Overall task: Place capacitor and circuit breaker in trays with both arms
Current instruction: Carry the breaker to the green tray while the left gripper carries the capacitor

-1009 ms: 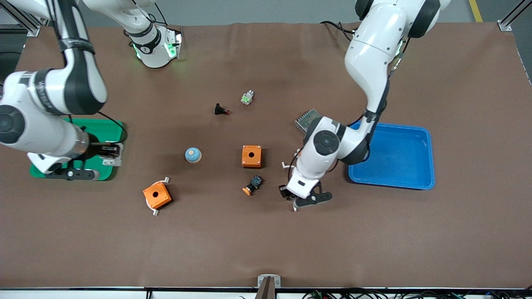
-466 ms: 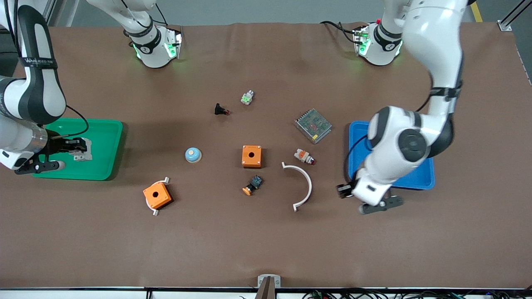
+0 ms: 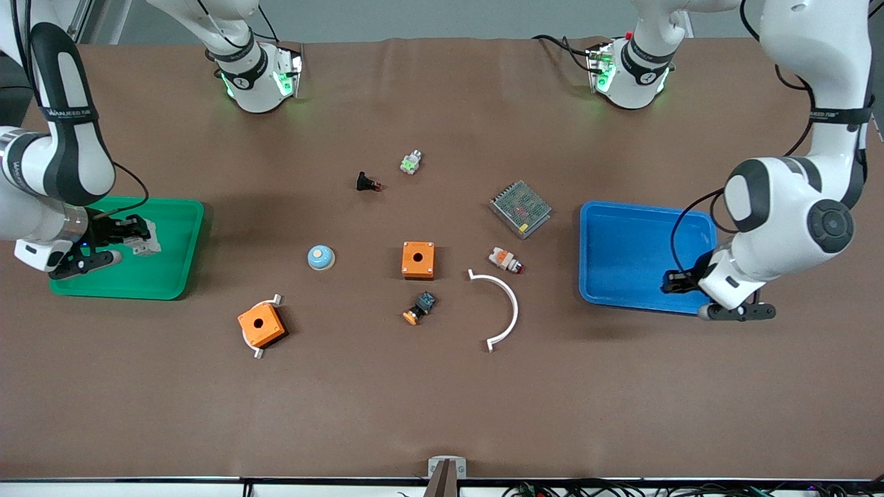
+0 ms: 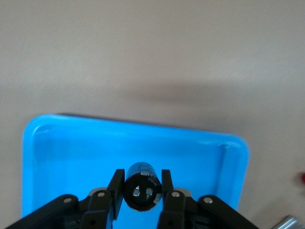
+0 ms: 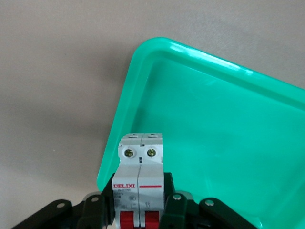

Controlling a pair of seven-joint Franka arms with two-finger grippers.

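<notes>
The capacitor (image 4: 141, 185) sits pinched in the left gripper (image 4: 141, 191) over the blue tray (image 3: 625, 238), near its edge, presumably for release there. The circuit breaker (image 5: 139, 183) is clamped by the right gripper (image 5: 139, 202) over the green tray (image 3: 173, 276), likewise awaiting release.

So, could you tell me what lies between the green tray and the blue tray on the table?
The front view shows a blue dome, an orange box, and a small white-and-orange part between the green tray and the blue tray.

Left gripper (image 4: 142, 193) fingers (image 4: 116, 187) clamping black capacitor (image 4: 141, 186), over blue tray (image 4: 66, 152), brown table (image 4: 152, 52)
</notes>
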